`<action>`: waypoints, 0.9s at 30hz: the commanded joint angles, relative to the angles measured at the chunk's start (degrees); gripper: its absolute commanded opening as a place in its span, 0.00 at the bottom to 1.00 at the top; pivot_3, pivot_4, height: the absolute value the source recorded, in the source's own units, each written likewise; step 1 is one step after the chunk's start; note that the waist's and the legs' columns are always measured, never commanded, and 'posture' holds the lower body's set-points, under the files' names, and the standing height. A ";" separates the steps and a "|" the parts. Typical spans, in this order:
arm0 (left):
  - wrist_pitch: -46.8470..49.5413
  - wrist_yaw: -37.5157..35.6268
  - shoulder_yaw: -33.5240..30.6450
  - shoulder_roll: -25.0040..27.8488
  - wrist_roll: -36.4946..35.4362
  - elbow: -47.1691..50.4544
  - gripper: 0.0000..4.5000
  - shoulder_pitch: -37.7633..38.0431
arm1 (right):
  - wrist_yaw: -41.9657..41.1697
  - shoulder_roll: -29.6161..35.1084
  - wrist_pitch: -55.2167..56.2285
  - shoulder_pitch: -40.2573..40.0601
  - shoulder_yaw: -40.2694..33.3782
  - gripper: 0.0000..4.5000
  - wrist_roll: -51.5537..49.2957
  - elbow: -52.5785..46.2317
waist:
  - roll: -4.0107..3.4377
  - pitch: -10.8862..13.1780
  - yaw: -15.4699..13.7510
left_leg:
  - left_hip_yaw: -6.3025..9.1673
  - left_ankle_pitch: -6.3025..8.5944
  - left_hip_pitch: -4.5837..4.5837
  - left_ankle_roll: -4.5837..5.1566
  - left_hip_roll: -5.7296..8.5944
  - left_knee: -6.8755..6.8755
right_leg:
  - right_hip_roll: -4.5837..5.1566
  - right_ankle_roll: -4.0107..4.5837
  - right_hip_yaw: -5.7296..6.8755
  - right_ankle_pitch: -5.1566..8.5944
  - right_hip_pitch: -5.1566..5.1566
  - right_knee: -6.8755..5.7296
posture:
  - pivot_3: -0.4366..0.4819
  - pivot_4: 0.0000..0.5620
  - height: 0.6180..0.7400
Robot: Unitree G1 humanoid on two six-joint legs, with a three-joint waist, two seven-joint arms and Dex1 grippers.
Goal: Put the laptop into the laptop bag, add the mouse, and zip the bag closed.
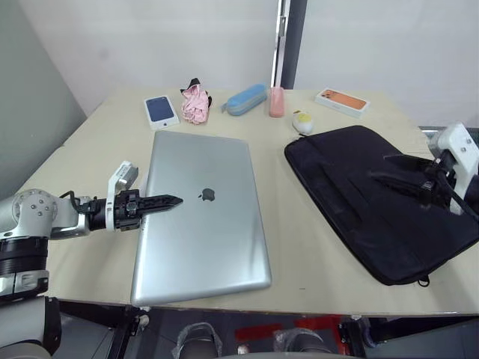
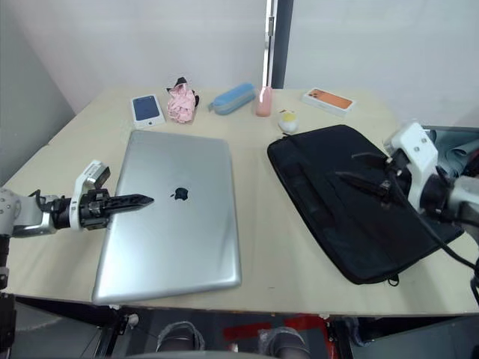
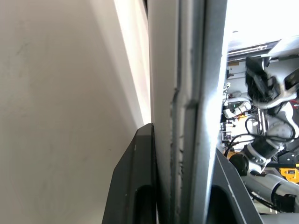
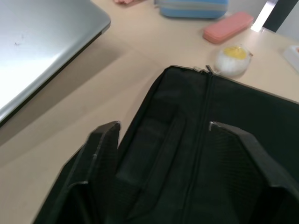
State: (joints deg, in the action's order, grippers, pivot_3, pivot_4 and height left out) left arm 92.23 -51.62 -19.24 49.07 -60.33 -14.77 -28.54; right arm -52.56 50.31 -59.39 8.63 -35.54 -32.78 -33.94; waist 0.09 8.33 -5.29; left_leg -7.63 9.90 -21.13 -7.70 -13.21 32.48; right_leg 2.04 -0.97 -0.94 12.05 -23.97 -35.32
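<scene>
A broad pale-beige wooden table (image 1: 299, 247) carries everything here, and the biggest thing on it is the large flat black fabric laptop bag (image 1: 359, 209) with strap handles, lying flat on the robot's right half, angled, its zipper running down the top face near its left edge. Next to it, on the left half and apart from the bag across a strip of bare table, is the thin silver-grey metal laptop (image 1: 202, 217), its left edge held up off the table, lid shut, logo up, its near edge reaching the table's front edge. The left gripper (image 1: 171, 202) comes in from the left, its two black fingers clamped on the laptop's left edge, one finger over the lid and one under the base, as the left wrist view shows with the metal edge wedged between them. The right gripper (image 4: 163, 128) hovers over the bag, fingers spread wide apart, with nothing between them but the black fabric below. Along the far side of the table sits a row of smaller things: a flat boxed phone with an orange picture (image 1: 342, 102) at the far right corner, a white box with a dark blue phone picture (image 1: 161, 111) far left, a light blue oval zip case (image 1: 245, 99), a crumpled pink cloth (image 1: 196, 104), a slim pink case (image 1: 277, 101), and a small round yellow-and-white plush toy (image 1: 302, 121) just beside the bag's far corner.
</scene>
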 commanded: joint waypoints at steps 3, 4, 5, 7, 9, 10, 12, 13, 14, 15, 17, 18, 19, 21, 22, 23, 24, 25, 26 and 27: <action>0.27 -0.64 -1.21 1.31 -6.41 -1.01 0.07 -1.90 | 4.53 -1.22 -0.18 -2.00 3.06 1.00 -3.57 -6.78 | 0.00 0.00 -0.03 | -0.02 -0.01 0.02 0.02 0.00 0.00 | 0.00 0.00 -0.03 0.00 -0.01 -0.05 | 0.48 0.27 1.00; 0.27 0.13 -1.57 0.65 -6.29 -1.66 0.07 -2.51 | 6.20 -1.52 0.59 -1.77 6.32 1.00 -2.58 -7.41 | -0.01 0.00 0.02 | -0.02 -0.02 0.02 0.01 0.00 0.00 | 0.00 0.00 -0.03 0.00 -0.01 -0.05 | 0.48 0.27 1.00; 0.27 0.75 -1.86 -0.06 -6.45 -1.89 0.07 -2.81 | 8.62 -1.75 1.49 -1.07 10.38 1.00 -0.28 -7.09 | 0.00 0.00 0.05 | -0.03 -0.04 0.02 -0.03 0.00 0.00 | 0.00 0.00 -0.03 0.00 -0.02 -0.07 | 0.48 0.27 1.00; 0.27 1.82 -1.95 -1.28 -7.14 -1.12 0.07 -2.44 | 13.03 -2.15 3.58 0.74 18.80 1.00 4.74 -5.04 | -0.02 0.01 0.11 | -0.02 -0.09 0.01 -0.11 0.00 0.01 | -0.01 0.00 -0.03 0.00 -0.02 -0.08 | 0.48 0.27 1.00; 0.27 2.83 -2.04 -2.31 -7.76 -0.33 0.07 -1.85 | 16.55 -1.61 6.35 2.53 26.24 1.00 10.75 -1.03 | -0.02 0.01 0.11 | -0.01 -0.10 0.00 -0.12 0.02 0.04 | 0.00 -0.01 -0.02 0.00 -0.05 -0.08 | 0.48 0.27 1.00; 0.27 3.17 -2.16 -2.66 -8.02 -0.08 0.07 -1.59 | 18.02 -2.24 7.21 3.90 28.57 1.00 12.57 1.20 | -0.02 0.01 0.09 | 0.01 -0.10 -0.01 -0.12 0.02 0.03 | 0.00 -0.01 0.00 -0.01 -0.05 -0.07 | 0.48 0.27 1.00; 0.27 3.88 -2.57 -3.46 -7.94 0.10 0.07 -1.19 | 19.74 -3.32 8.84 7.10 32.33 1.00 15.33 5.88 | -0.02 0.01 0.10 | 0.02 -0.10 -0.05 -0.13 0.03 0.03 | 0.00 -0.03 0.01 -0.01 -0.07 -0.05 | 0.48 0.27 1.00; 0.27 4.33 -2.97 -3.91 -7.86 -0.04 0.07 -1.18 | 20.03 -3.75 9.78 8.71 34.04 1.00 16.47 7.83 | -0.02 0.01 0.09 | 0.04 -0.10 -0.06 -0.14 0.03 0.03 | 0.00 -0.03 0.02 -0.01 -0.07 -0.06 | 0.48 0.27 1.00; 0.27 4.83 -3.37 -4.38 -7.91 -0.18 0.07 -1.27 | 19.85 -4.20 10.22 9.89 35.24 1.00 16.92 9.35 | -0.02 0.01 0.10 | 0.04 -0.10 -0.06 -0.15 0.03 0.03 | 0.00 -0.03 0.03 -0.02 -0.08 -0.07 | 0.48 0.27 1.00; 0.27 5.30 -3.76 -4.81 -7.94 -0.22 0.07 -1.38 | 19.12 -4.25 11.07 10.62 36.64 1.00 17.47 10.31 | -0.02 0.01 0.08 | 0.04 -0.10 -0.05 -0.15 0.03 0.02 | 0.00 -0.03 0.03 -0.02 -0.08 -0.08 | 0.48 0.27 1.00; 0.27 6.12 -4.85 -5.80 -7.87 0.01 0.07 -1.35 | 18.58 -4.88 12.52 11.68 39.02 1.00 18.66 12.02 | -0.02 0.01 0.02 | 0.08 -0.10 -0.06 -0.15 0.03 0.02 | 0.00 -0.04 0.07 -0.02 -0.07 -0.09 | 0.48 0.27 1.00; 0.27 6.47 -5.31 -6.18 -7.99 0.08 0.07 -1.30 | 18.73 -5.33 12.90 12.21 39.68 1.00 19.20 13.09 | -0.02 0.01 0.04 | 0.10 -0.10 -0.08 -0.15 0.03 0.02 | 0.00 -0.04 0.08 -0.02 -0.07 -0.08 | 0.48 0.27 1.00; 0.27 6.73 -5.67 -6.43 -8.06 0.30 0.07 -1.10 | 18.73 -5.49 13.71 12.69 40.47 1.00 19.98 14.07 | -0.02 0.01 0.05 | 0.11 -0.10 -0.09 -0.15 0.03 0.03 | -0.01 -0.18 0.09 -0.10 -0.07 -0.09 | 0.48 0.27 1.00; 0.27 7.14 -6.25 -6.73 -8.06 0.75 0.07 -0.61 | 18.62 -6.03 13.83 13.35 40.81 1.00 20.38 15.12 | -0.02 0.01 0.05 | 0.11 -0.10 -0.10 -0.15 0.03 0.04 | 0.00 -0.27 0.10 -0.16 -0.07 -0.10 | 0.48 0.27 1.00; 0.27 7.30 -6.61 -6.87 -7.87 0.99 0.07 -0.32 | 18.54 -6.31 13.78 13.76 40.82 1.00 20.41 15.34 | -0.02 0.01 0.04 | 0.12 -0.10 -0.10 -0.15 0.03 0.06 | -0.01 -0.27 0.10 -0.16 -0.07 -0.10 | 0.48 0.27 1.00; 0.26 7.42 -6.93 -6.96 -7.66 1.16 0.07 -0.07 | 18.47 -6.63 13.65 14.10 40.69 1.00 20.32 15.39 | -0.02 0.01 0.05 | 0.12 -0.10 -0.10 -0.15 0.03 0.07 | 0.00 -0.27 0.10 -0.16 -0.07 -0.11 | 0.48 0.27 1.00; 0.26 7.56 -7.23 -7.04 -7.56 1.24 0.07 0.10 | 18.43 -6.89 13.64 14.34 40.54 1.00 20.22 15.41 | -0.02 0.01 0.05 | 0.12 -0.10 -0.09 -0.15 0.03 0.07 | 0.00 -0.27 0.09 -0.16 -0.06 -0.11 | 0.48 0.27 1.00; 0.26 7.66 -7.68 -7.14 -7.53 1.16 0.07 0.26 | 18.75 -7.42 13.10 14.69 40.13 1.00 19.92 15.51 | -0.02 0.01 0.08 | 0.12 -0.10 -0.08 -0.15 0.03 0.07 | 0.00 -0.27 0.09 -0.16 -0.06 -0.14 | 0.48 0.27 1.00; 0.26 7.79 -7.97 -7.26 -7.46 1.09 0.07 0.35 | 19.01 -7.80 12.75 14.95 39.86 1.00 19.79 15.69 | -0.02 0.01 0.09 | 0.12 -0.10 -0.07 -0.15 0.03 0.09 | 0.00 -0.27 0.09 -0.16 -0.06 -0.18 | 0.48 0.27 1.00; 0.23 7.89 -8.15 -7.37 -7.33 1.08 0.07 0.42 | 19.30 -8.24 12.42 15.15 39.67 1.00 19.78 15.93 | -0.02 0.01 0.08 | 0.12 -0.10 -0.06 -0.15 0.02 0.13 | 0.00 -0.26 0.09 -0.15 -0.06 -0.21 | 0.48 0.27 1.00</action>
State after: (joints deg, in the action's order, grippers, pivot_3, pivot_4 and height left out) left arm 92.23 -42.08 -23.81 41.62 -64.63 -15.95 -27.26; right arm -33.74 42.42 -46.90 22.79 5.57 -13.00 -17.68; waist 0.08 8.34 -5.22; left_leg -7.50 9.80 -21.19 -7.86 -13.18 32.64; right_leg 2.04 -1.21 -0.85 11.91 -24.03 -35.56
